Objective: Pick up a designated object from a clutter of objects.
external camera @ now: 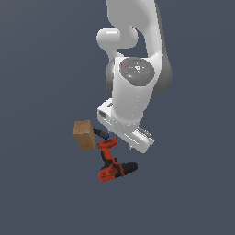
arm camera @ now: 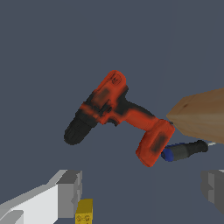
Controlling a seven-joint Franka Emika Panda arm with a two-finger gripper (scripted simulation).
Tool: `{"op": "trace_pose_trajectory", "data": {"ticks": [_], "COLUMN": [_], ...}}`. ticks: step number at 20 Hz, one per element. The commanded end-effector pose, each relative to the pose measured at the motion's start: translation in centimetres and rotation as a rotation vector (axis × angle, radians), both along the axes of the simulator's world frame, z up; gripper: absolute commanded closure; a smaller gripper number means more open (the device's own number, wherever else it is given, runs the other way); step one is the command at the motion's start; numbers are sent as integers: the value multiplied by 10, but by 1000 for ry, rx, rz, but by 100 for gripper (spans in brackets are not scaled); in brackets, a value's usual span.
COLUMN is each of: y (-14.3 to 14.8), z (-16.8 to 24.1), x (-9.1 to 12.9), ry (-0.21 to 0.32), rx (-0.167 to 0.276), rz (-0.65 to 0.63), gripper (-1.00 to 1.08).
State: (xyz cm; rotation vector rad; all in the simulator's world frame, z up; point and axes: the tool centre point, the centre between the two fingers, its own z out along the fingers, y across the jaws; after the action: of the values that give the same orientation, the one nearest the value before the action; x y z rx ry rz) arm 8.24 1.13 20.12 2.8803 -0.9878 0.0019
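Note:
The red-orange power drill [external camera: 111,163] with a black chuck lies on its side on the grey floor, and in the wrist view [arm camera: 118,113] it sits in the middle of the frame. A tan box [external camera: 84,134] stands beside its base, shown in the wrist view [arm camera: 203,116] too. A black and blue screwdriver [external camera: 101,133] lies between box and drill base, also in the wrist view [arm camera: 183,151]. A tiny yellow block [arm camera: 84,212] sits near one finger. My gripper [arm camera: 142,192] is open above the clutter, holding nothing; its fingers [arm camera: 70,192] are apart from the drill.
The white arm and hand body [external camera: 133,105] hang over the clutter and hide the floor behind it in the exterior view. The grey floor [external camera: 41,193] surrounds the group.

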Motion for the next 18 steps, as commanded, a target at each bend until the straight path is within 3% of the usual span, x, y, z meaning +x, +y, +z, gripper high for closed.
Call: {"op": "trace_pose_trajectory", "data": {"ticks": [1, 18], "y": [2, 16], "z": [-10, -81], "x": [6, 43], "ry": [-9, -90], "rx": [-13, -101], "rz": [-53, -392], "gripper": [-100, -100]}}
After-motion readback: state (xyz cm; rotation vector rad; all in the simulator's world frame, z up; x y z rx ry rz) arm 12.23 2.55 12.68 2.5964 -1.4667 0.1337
